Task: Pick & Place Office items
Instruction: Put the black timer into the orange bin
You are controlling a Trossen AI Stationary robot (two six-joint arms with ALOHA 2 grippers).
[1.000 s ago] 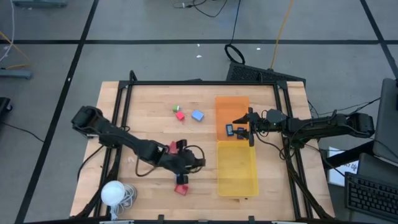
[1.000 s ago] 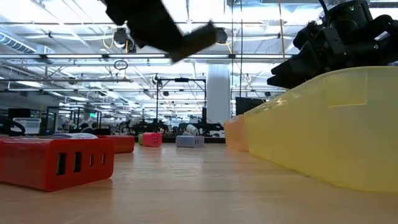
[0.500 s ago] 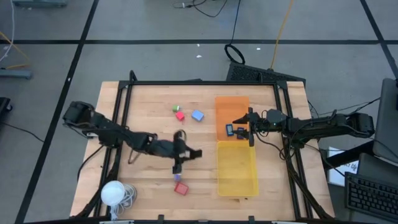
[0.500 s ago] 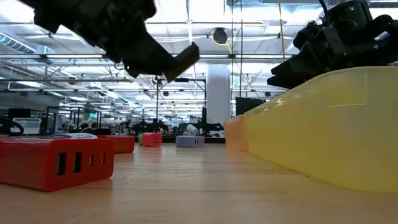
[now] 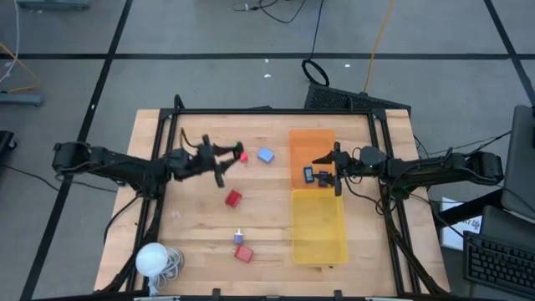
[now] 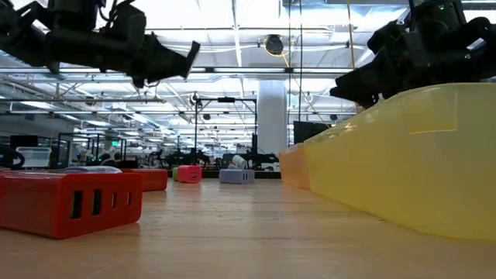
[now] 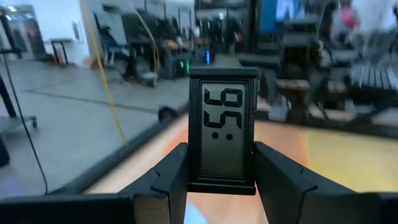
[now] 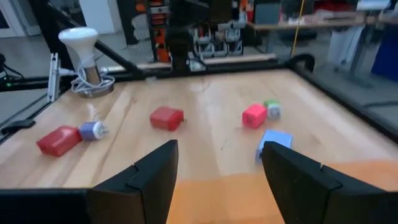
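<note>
My left gripper is shut on a small black digital clock above the table's far left middle; it also shows in the low view. My right gripper is open and empty over the orange tray, its fingers wide apart. On the wood lie two red blocks, a small light-blue piece, a pink-red piece, a green piece and a light-blue block. A blue piece and a dark one lie in the orange tray. My left gripper pinches the clock between its two fingers by its two side edges, at their lower part. The fingers lie about level and point toward the table's right. The clock stands upright between them, its display toward the wrist camera, lifted clear of the table.
A yellow tray stands at the near side of the orange one. A white bulb with a coiled cord lies at the near left corner. A dark frame runs along the far edge and both sides.
My left gripper has gone from the table's near middle toward its far left, rising and turning with the clock still in its fingers. My right gripper has kept still over the orange tray.
</note>
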